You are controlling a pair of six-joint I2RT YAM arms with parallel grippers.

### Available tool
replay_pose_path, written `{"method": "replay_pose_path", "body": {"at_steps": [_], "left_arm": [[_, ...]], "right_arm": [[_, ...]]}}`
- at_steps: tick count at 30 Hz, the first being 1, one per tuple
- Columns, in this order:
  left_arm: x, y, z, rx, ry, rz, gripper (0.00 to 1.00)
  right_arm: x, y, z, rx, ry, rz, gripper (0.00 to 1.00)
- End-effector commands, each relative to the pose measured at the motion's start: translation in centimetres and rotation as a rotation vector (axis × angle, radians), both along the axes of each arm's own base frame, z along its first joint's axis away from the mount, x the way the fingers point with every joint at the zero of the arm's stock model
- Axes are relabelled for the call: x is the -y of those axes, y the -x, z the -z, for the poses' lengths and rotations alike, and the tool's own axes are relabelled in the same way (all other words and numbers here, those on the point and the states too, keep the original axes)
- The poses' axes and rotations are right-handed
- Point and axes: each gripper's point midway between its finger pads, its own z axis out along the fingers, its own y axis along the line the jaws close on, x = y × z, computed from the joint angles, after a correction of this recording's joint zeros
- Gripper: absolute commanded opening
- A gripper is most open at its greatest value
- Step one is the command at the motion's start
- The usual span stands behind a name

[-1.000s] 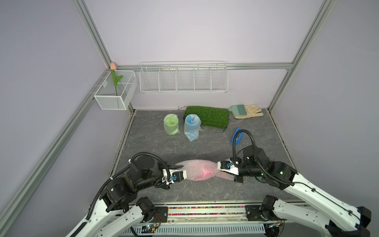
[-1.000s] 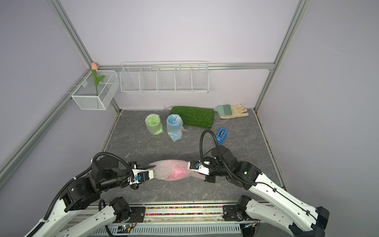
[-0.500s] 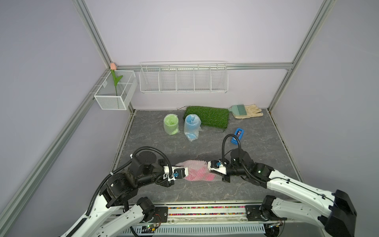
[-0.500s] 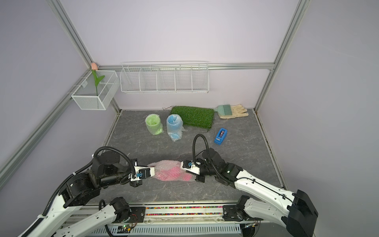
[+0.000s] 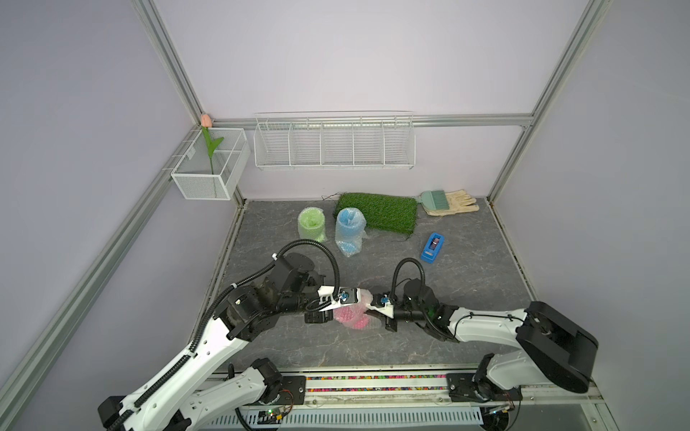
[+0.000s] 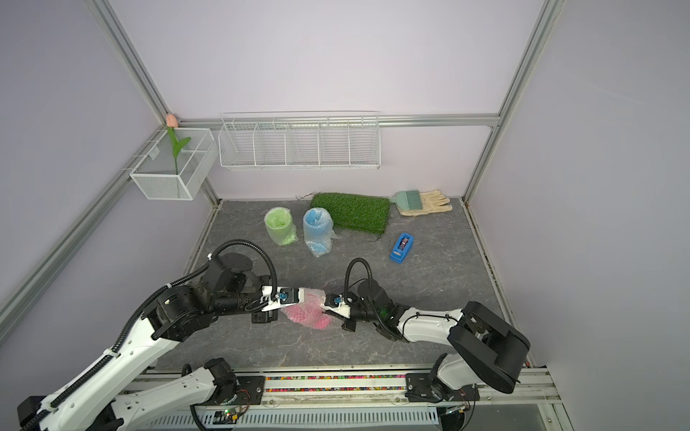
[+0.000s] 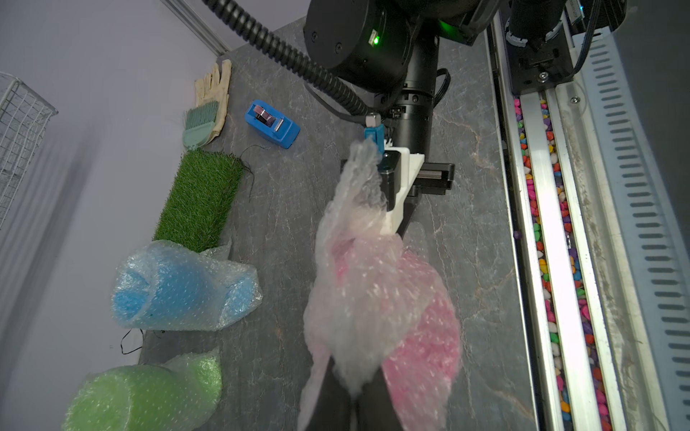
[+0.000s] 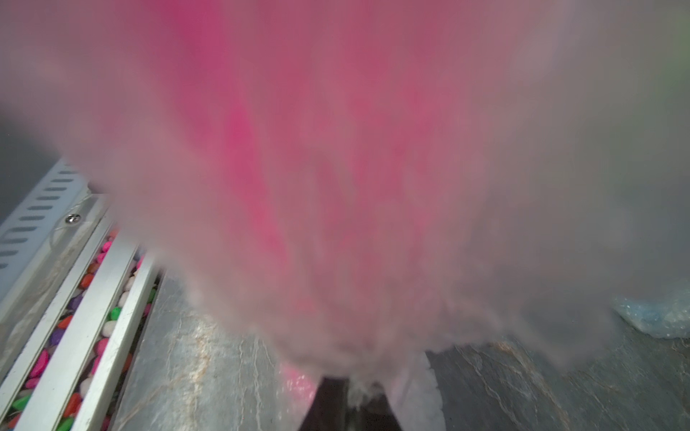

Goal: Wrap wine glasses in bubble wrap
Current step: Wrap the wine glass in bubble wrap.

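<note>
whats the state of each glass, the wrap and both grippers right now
green goblet: wrapped, standing at the back
blue goblet: wrapped, standing beside the green one
pink goblet: loosely covered by bubble wrap
bubble wrap: bunched, pinched at both ends
left gripper: shut on bubble wrap
right gripper: shut on bubble wrap
tape dispenser: on the table, untouched

Blue tape dispenser (image 5: 432,248) lies near grass mat (image 5: 377,211); brush (image 5: 433,200) rests on glove (image 5: 458,203).
</note>
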Motion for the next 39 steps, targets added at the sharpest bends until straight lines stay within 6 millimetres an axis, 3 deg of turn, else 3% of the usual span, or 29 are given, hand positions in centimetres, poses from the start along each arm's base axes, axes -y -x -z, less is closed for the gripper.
{"method": "replay_pose_path", "body": {"at_steps": [1,6,15,23,29,33,39], "left_arm": [[1.3,-0.2,-2.4,-0.003,0.072,0.018,0.0],[2.2,-0.9,0.7,-0.082,-0.003,0.013,0.0],[3.4,-0.9,7.9,-0.266,-0.141,0.025,0.0],[3.2,0.5,15.1,-0.423,-0.272,0.081,0.0],[3.3,1.3,18.0,-0.554,-0.381,0.121,0.01],[3.4,1.1,17.5,-0.54,-0.391,0.125,0.11],[2.7,-0.9,11.7,-0.345,-0.316,0.041,0.31]], "right_arm": [[1.0,-0.1,2.1,-0.019,0.017,0.033,0.07],[2.0,0.1,3.6,-0.038,0.028,0.055,0.07],[2.3,0.3,4.1,-0.054,0.025,0.064,0.07],[3.1,-0.3,4.0,-0.055,0.009,0.098,0.07],[3.4,-0.4,3.9,-0.059,0.008,0.102,0.07],[3.4,-0.4,3.9,-0.06,0.01,0.101,0.07],[3.5,-0.6,4.0,-0.064,0.018,0.111,0.07]]}}
